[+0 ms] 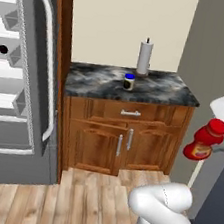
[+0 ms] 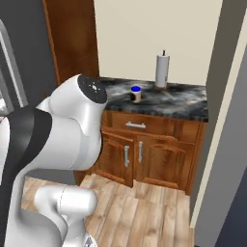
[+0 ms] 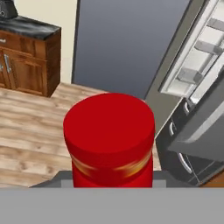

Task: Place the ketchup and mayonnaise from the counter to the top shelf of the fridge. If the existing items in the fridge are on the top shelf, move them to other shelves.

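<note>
I have the red plastic ketchup bottle [image 1: 204, 139] clamped in the gripper [image 3: 112, 186], the jaws drawn in tight on its body; in the hand view its round red cap fills the middle, with a gold band just under the cap. In the left base view the bottle hangs tilted in the air at the right edge, well apart from the dark marbled stone counter [image 1: 157, 90] and above the light wooden plank floor [image 1: 72, 194]. On that counter I see the small white mayonnaise jar with a blue lid [image 1: 129, 81] standing upright near the front middle, and behind it, near the wall, an upright white paper towel roll on a holder [image 1: 144, 58]. Below the counter sits a brown wooden cabinet with a drawer and two doors with metal handles [image 1: 125, 141]. At the left, the grey fridge door with a long pale handle [image 1: 45, 64] stands open, its white door shelves [image 1: 5, 94] showing
</note>
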### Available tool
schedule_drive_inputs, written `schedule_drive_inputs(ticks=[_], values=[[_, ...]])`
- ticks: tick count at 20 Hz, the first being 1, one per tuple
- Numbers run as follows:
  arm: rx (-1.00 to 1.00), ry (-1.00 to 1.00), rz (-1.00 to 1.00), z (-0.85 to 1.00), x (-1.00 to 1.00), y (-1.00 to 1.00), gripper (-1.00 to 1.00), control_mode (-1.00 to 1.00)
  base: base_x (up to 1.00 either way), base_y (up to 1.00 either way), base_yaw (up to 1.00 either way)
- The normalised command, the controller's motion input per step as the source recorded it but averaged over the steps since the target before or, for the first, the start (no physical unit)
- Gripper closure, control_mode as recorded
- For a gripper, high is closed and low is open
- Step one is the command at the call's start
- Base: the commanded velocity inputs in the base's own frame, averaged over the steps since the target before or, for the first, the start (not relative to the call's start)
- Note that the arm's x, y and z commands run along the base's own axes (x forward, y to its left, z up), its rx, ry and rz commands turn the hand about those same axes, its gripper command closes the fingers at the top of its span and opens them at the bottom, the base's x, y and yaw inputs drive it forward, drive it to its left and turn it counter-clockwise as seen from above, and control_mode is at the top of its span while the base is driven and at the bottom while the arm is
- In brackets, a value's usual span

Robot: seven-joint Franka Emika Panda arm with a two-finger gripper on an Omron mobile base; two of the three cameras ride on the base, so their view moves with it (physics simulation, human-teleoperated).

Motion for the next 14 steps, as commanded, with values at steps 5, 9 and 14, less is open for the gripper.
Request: schedule_drive_inputs(ticks=[5, 9, 14], values=[[0.0, 0.0, 0.0, 0.0, 0.0, 0.0, 1.0, 1.0, -0.93, 0.99, 0.25], [0.0, 0.0, 0.0, 0.0, 0.0, 0.0, 1.0, 1.0, -0.63, 1.0, 0.19], [0.0, 0.0, 0.0, 0.0, 0.0, 0.0, 1.0, 1.0, 0.0, 1.0, 0.05]])
